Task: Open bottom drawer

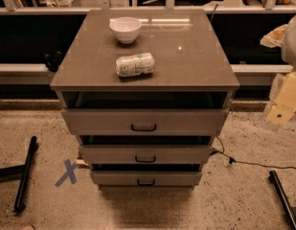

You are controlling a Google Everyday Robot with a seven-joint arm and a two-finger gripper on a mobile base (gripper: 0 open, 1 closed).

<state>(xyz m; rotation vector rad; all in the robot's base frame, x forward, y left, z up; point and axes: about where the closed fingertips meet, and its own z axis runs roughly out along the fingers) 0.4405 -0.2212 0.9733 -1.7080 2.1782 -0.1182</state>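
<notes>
The bottom drawer [146, 178] is the lowest of three grey-brown drawers in the cabinet, with a flat narrow front and a small black centre handle [146, 182]. The middle drawer [145, 154] and the top drawer [144, 121] sit above it. My gripper [281, 110] is at the right edge of the camera view, beside the cabinet higher than its top, well away from the bottom drawer's handle.
A white bowl [125, 29] and a lying wrapped packet [135, 64] rest on the cabinet top [186, 56]. A blue tape X [67, 172] marks the floor at left. Black bars lie on the floor at left [25, 174] and right [283, 198]. A cable [243, 163] trails right.
</notes>
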